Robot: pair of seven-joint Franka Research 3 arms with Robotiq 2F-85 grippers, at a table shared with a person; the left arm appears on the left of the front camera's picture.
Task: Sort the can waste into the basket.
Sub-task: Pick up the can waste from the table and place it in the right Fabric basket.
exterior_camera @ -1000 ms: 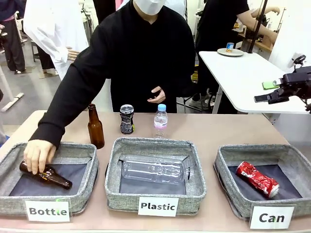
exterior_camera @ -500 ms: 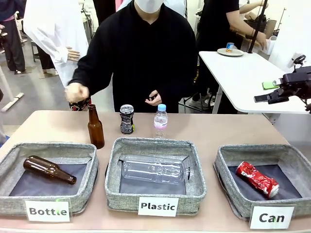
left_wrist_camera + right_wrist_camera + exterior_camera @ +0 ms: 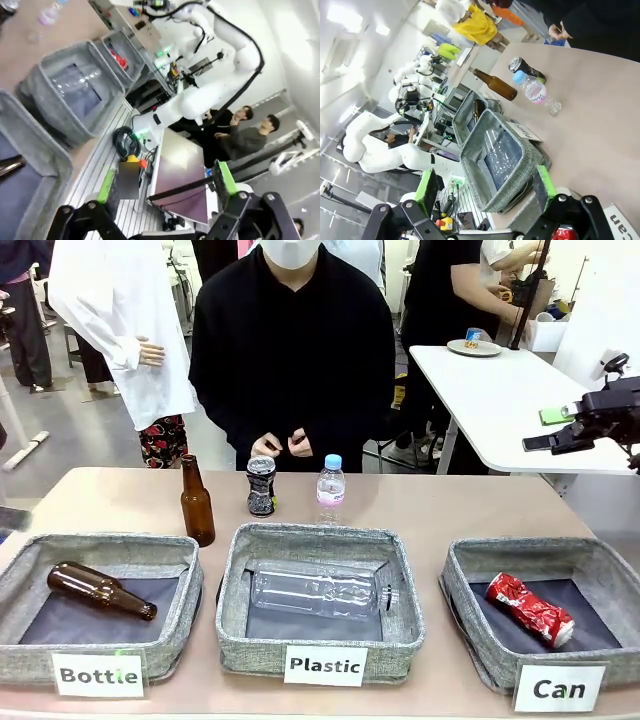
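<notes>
Left gripper (image 3: 164,182) is held aloft, fingers spread wide, nothing between them. Nearest row: the Can basket (image 3: 462,592) sits at the right end, and the red can (image 3: 530,609) lies crumpled on its side in it. Past the Plastic basket (image 3: 232,590), the black-patterned can (image 3: 261,485) stands upright on the table, between a brown bottle (image 3: 196,502) and a small water bottle (image 3: 330,487). Right gripper (image 3: 545,440) hangs high at the right, pointing level, fingers (image 3: 543,181) parted, empty. Far side, the person's hands (image 3: 266,447) meet at the waist.
</notes>
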